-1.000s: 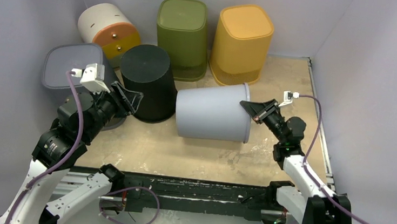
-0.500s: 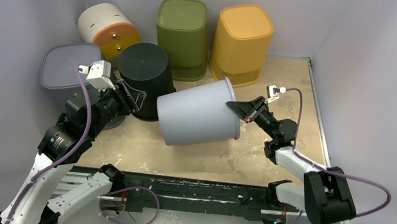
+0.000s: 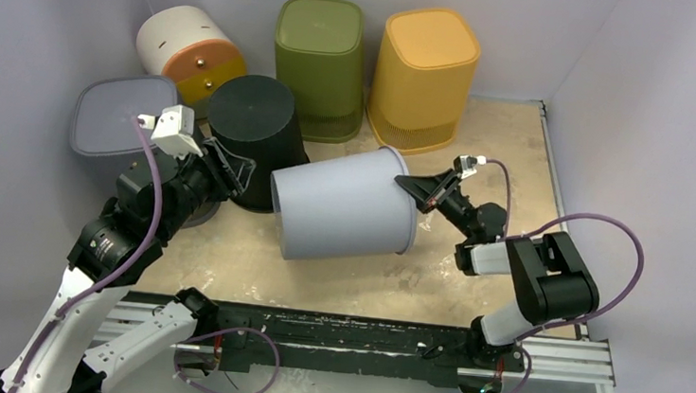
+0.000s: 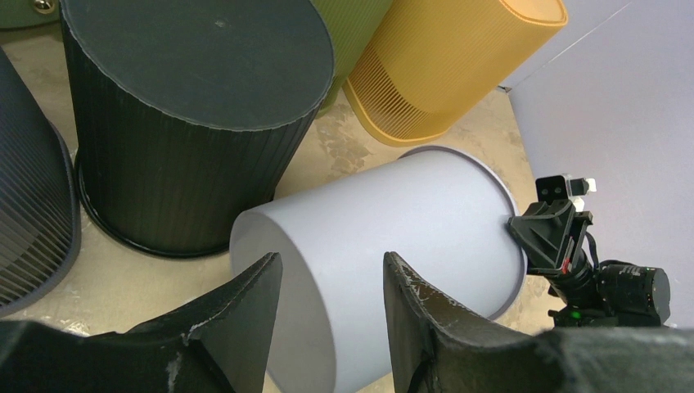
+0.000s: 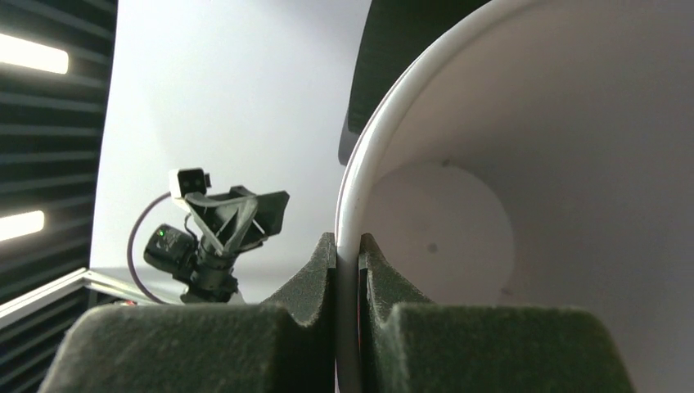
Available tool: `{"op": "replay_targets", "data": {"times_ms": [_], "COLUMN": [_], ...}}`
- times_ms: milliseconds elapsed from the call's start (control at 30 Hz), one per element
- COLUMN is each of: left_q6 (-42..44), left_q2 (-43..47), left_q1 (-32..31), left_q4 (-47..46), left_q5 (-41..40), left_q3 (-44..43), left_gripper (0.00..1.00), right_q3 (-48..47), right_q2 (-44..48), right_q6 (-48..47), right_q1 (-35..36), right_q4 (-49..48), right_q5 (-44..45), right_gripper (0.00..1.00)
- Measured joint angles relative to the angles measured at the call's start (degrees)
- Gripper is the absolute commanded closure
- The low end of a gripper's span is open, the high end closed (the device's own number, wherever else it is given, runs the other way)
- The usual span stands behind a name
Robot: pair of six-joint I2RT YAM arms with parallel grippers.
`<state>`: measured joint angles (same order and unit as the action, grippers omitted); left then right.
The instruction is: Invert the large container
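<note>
Nearest the arm bases, we note the left hand (image 3: 232, 172) with its fingers apart and nothing between them. It points across the surface (image 3: 510, 144) at the closed bottom of the grey bucket (image 3: 343, 215).

In the left wrist view the bucket's bottom edge sits just ahead of the open left hand (image 4: 331, 286), not touching it.

The right hand (image 3: 418, 191) is clamped on the bucket's rim. In the right wrist view one finger is inside the wall and one outside, pressed together on the rim at the right hand (image 5: 348, 246).

The bucket lies on its side mid-surface. Its long axis runs roughly left to right, with the bottom toward the left arm and the open mouth toward the right arm. We cannot tell whether the bottom end rests on the surface.

Judgement: the flip turns on this axis. The mouth must go down and the bottom up, so the right hand has the pivot and the left hand is nearer the end that must rise.

Just beside the bottom end stands a black bin (image 3: 254, 141), which leaves little room on that side. Farther back are a green bin (image 3: 319, 66) and a yellow bin (image 3: 423, 75), apart from the bucket.
</note>
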<state>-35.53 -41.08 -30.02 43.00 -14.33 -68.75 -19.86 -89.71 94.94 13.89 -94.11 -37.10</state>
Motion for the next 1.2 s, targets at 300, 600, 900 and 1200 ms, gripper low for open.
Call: {"op": "replay_targets", "data": {"times_ms": [300,600,900,1200], "left_q6": [0.0,0.0,-0.02,-0.04], "left_q2": [0.22,0.55,1.09,1.09], "left_q1": [0.0,0.0,0.0,0.0], "left_q4": [0.04,0.52,1.25,1.27], "left_q5": [-0.94,-1.16,-1.18,-1.18], "left_q3": [0.0,0.0,0.09,0.22], "left_gripper": [0.53,0.53,0.53,0.53], "right_q3": [-0.13,2.38,2.86,3.5], "right_q2": [-5.68,-13.84,-16.85,-20.39], "right_q6": [1.92,-1.27,-7.23,-10.97], "right_q1": [-11.96,-12.83,-15.63,-20.9], "right_q4": [0.02,0.44,1.68,2.25], "right_q5": [-3.39,-7.5,-12.04,-14.88], "right_gripper": [0.81,0.66,0.58,0.52]}}
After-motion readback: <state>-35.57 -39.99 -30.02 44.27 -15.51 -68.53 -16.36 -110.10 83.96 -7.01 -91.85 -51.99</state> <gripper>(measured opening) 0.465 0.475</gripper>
